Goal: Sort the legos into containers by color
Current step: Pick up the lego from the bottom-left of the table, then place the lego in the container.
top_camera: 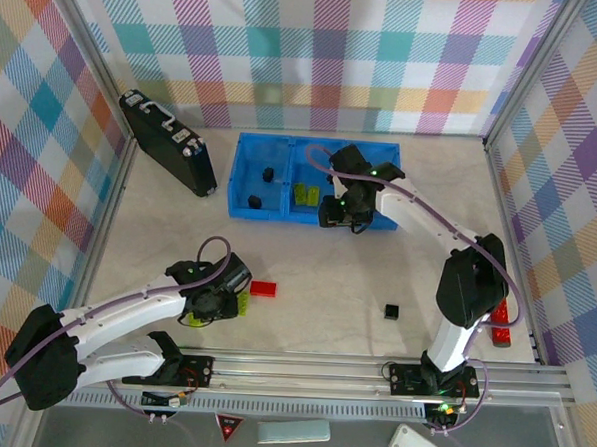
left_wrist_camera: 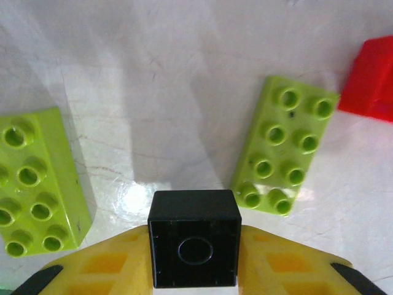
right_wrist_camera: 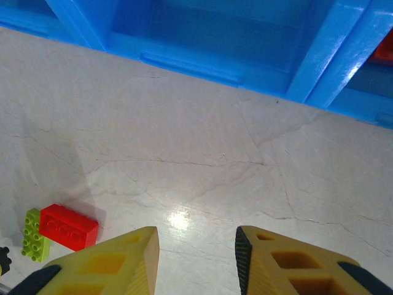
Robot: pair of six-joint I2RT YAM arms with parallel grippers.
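My left gripper [left_wrist_camera: 194, 264] is shut on a small black square lego [left_wrist_camera: 194, 236], held just above the table. Two lime-green legos [left_wrist_camera: 284, 144] [left_wrist_camera: 37, 181] lie on either side ahead of it, and a red lego [left_wrist_camera: 371, 77] lies at the far right. From above, the left gripper [top_camera: 214, 304] sits beside that red lego [top_camera: 263, 290]. My right gripper [top_camera: 341, 214] hovers at the front edge of the blue tray [top_camera: 243, 171], open, with bare table between its fingers [right_wrist_camera: 138, 258]. Another black lego [top_camera: 391, 310] lies alone on the table.
The tray's left compartment holds two black legos [top_camera: 268, 174]; the middle one holds green legos [top_camera: 305, 194]. A black case [top_camera: 168, 142] leans at the back left. A red object [top_camera: 501, 324] lies by the right wall. Plaid walls close in three sides.
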